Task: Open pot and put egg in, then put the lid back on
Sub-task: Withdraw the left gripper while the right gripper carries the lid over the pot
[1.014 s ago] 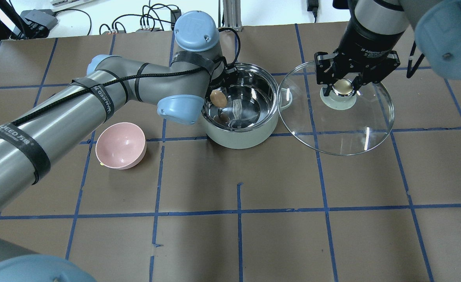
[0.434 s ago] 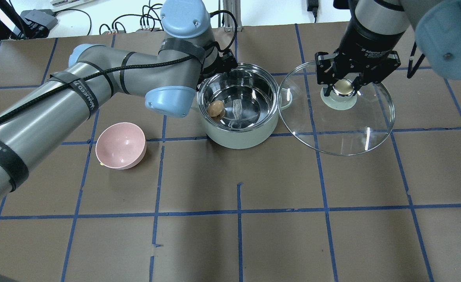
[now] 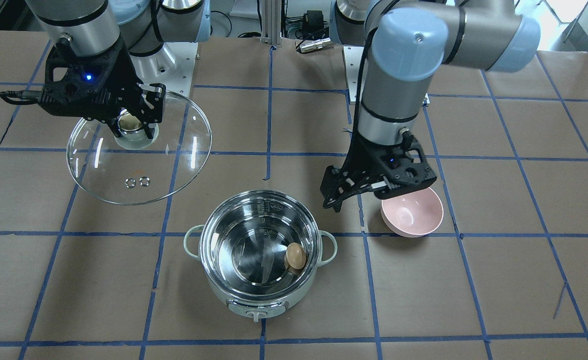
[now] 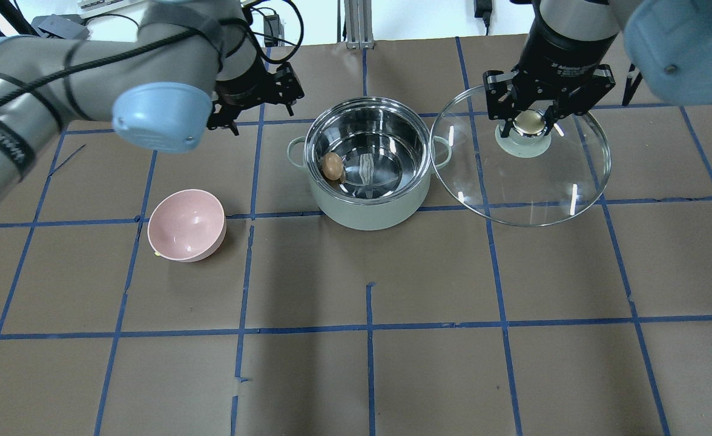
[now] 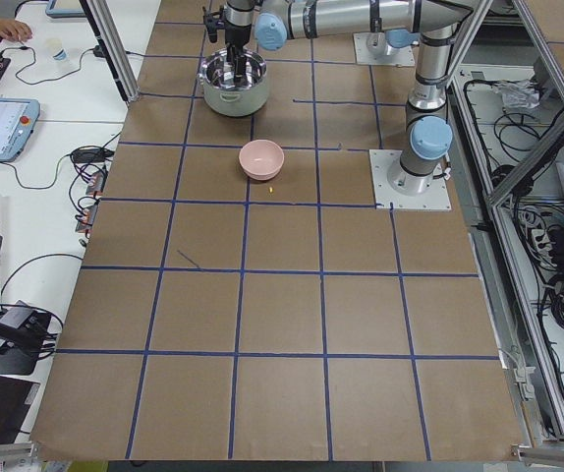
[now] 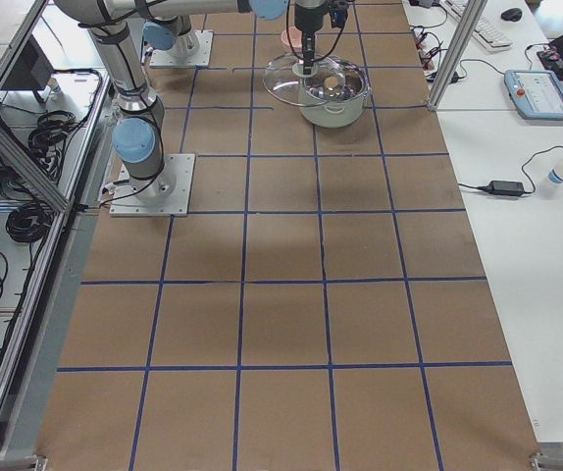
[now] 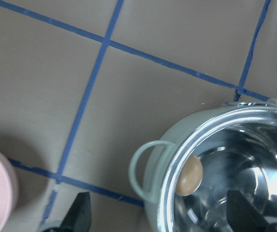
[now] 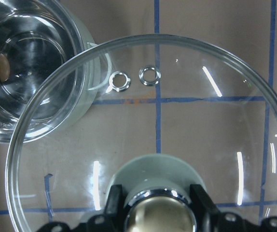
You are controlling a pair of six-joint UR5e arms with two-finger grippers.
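The mint-green pot (image 4: pixel 368 209) stands open at the back middle of the table; it also shows in the front view (image 3: pixel 260 300). The brown egg (image 4: pixel 332 166) lies inside it against the left wall, as seen in the top view and the left wrist view (image 7: pixel 190 176). My left gripper (image 4: pixel 259 115) is open and empty, raised to the left of the pot (image 7: pixel 153 188). My right gripper (image 4: pixel 528 124) is shut on the knob of the glass lid (image 4: pixel 531 188) and holds it right of the pot, its rim over the pot's right handle. The lid fills the right wrist view (image 8: pixel 177 121).
A pink bowl (image 4: pixel 186 224) sits on the table left of and nearer than the pot; in the front view (image 3: pixel 412 212) it is partly behind my left gripper (image 3: pixel 354 195). Brown paper with blue tape lines covers the table.
The egg left my left gripper and now lies in the pot. My left arm has pulled back to the left, away from the pot. The lid has shifted slightly toward the back.
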